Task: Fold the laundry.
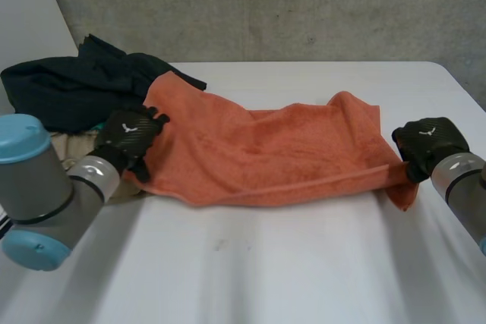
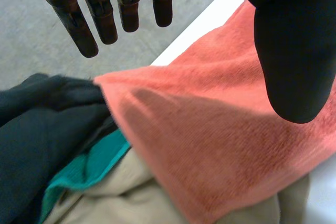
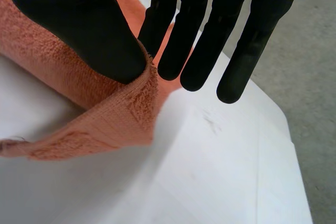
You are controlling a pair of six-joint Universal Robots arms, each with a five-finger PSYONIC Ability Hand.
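Note:
An orange towel [image 1: 266, 149] lies stretched across the white table [image 1: 266, 263], folded along its length. My left hand [image 1: 133, 130] hovers at the towel's left end with its fingers straight and thumb apart. In the left wrist view the towel [image 2: 220, 129] lies below that hand [image 2: 294, 51], not gripped. My right hand [image 1: 425, 142] is at the towel's right end. In the right wrist view its thumb [image 3: 79, 19] pinches the towel's edge [image 3: 121, 114] against the fingers, and the corner hangs down onto the table.
A pile of dark clothes [image 1: 76, 89] sits at the back left, and the towel's left end rests on it. Teal cloth [image 2: 89, 166] and beige cloth [image 2: 121, 198] lie under that end. Bare table [image 3: 210, 171] stretches in front of the towel.

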